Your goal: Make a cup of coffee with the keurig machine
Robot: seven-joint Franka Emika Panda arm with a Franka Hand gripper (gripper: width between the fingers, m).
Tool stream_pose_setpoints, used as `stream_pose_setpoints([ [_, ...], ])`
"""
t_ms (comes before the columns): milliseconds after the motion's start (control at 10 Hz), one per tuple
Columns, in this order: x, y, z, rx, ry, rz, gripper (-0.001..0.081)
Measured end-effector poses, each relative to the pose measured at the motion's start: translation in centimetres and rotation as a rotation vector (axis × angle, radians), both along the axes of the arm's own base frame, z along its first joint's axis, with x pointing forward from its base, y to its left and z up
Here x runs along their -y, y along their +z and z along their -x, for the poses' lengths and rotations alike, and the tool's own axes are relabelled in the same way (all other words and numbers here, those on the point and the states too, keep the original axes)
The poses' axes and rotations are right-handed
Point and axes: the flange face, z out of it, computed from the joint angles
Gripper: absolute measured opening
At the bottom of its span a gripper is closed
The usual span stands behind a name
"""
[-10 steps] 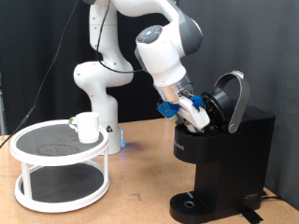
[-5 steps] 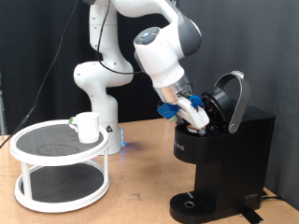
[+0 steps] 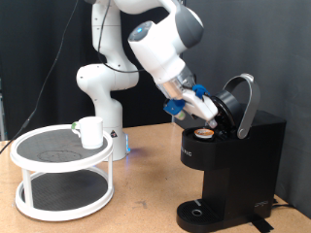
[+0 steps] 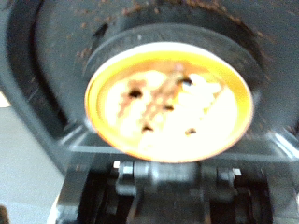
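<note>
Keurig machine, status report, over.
Gripper just above the open keurig machine, holding nothing visible. Pod seated in the chamber, lid up. Cup on the white tiered stand, apart.

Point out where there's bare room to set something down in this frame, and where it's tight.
Free: the top shelf of the white round stand on the exterior view's left of the cup, and the wooden table between the stand and the keurig machine. Crowded: the machine's open lid area, where the tool hangs just above a pod seated in the holder.
</note>
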Motion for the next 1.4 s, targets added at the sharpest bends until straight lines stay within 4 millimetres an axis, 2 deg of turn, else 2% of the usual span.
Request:
stream_pose_setpoints([
  [200,1.1,1.5,0.7,0.045,-0.027,-0.006,0.0734],
  [300,1.0,1.4,0.8,0.042,-0.024,-0.007,0.0734],
  [600,1.9,2.9,0.7,0.073,-0.079,-0.106,0.0734],
  [1100,4.8,9.4,1.3,0.124,-0.131,-0.238,0.0734],
  [1400,5.3,12.7,1.3,0.140,-0.154,-0.272,0.0734],
])
